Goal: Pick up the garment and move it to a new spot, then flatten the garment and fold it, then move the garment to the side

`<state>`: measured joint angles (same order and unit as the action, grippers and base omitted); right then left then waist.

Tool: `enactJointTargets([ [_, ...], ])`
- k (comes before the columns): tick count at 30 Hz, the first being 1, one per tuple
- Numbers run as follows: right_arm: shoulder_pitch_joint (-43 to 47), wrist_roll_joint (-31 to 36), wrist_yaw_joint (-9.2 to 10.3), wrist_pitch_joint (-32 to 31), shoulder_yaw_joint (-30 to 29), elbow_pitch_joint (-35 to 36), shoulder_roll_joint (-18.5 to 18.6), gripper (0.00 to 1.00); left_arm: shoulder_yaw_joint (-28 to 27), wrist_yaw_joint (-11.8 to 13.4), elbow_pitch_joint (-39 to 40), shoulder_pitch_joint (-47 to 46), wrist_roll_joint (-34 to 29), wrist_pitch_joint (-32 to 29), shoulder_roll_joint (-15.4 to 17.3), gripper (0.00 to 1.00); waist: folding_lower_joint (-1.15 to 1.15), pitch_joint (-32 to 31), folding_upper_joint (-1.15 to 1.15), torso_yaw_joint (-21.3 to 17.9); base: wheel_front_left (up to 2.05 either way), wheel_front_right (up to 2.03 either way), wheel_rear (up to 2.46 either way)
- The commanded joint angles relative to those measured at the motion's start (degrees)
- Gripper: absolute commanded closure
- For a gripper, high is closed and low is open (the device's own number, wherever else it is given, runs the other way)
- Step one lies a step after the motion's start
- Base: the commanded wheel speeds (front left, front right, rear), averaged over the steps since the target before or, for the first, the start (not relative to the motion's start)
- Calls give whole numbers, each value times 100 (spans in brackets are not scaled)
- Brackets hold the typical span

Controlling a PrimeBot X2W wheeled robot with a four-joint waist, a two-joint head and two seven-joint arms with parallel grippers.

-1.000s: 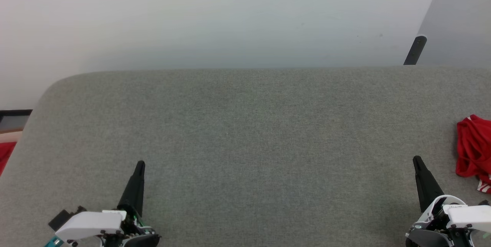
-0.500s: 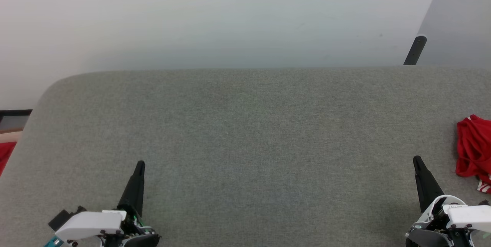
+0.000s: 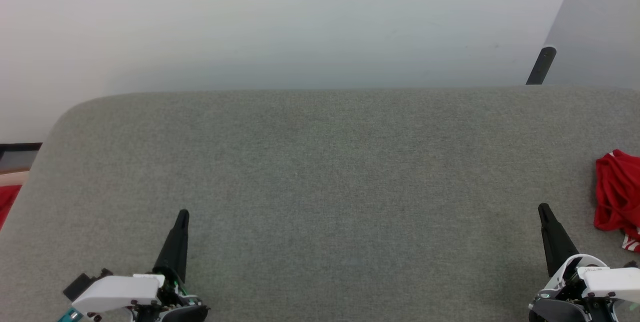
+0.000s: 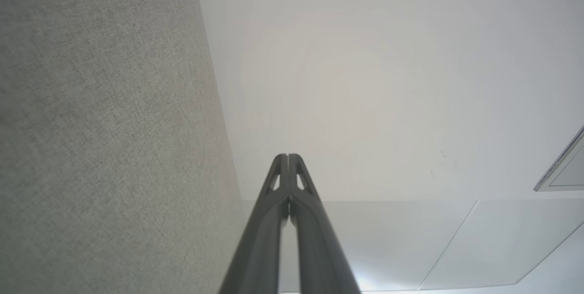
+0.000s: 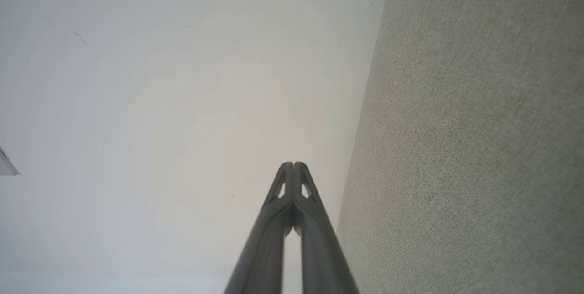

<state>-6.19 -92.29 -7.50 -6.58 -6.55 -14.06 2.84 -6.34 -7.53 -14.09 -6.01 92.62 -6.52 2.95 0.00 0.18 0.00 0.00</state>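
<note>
Garment [image 3: 616, 193] is lying bunched at the worktop's [image 3: 320, 172] right edge, just right of the right end effector [image 3: 543, 209], the nearer of the 2, while the left end effector [image 3: 183, 213] is sitting well apart near the front-left, both pinched together and empty.

Soft, even, bright light throughout; shadows faint, focus sharp, with wide-angle stretch toward wrist-view edges.
</note>
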Motion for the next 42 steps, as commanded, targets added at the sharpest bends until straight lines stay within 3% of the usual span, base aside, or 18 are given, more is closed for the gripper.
enactJointTargets([
  [1,-18,-23,2,-11,2,-2,7,100,-15,8,-6,-58,-19,-3,-10,100,0,0,0,0,0,0,0],
  [42,-18,-24,2,-11,3,-2,7,100,-25,8,-5,-59,-26,-14,-16,100,0,0,0,0,0,0,0],
])
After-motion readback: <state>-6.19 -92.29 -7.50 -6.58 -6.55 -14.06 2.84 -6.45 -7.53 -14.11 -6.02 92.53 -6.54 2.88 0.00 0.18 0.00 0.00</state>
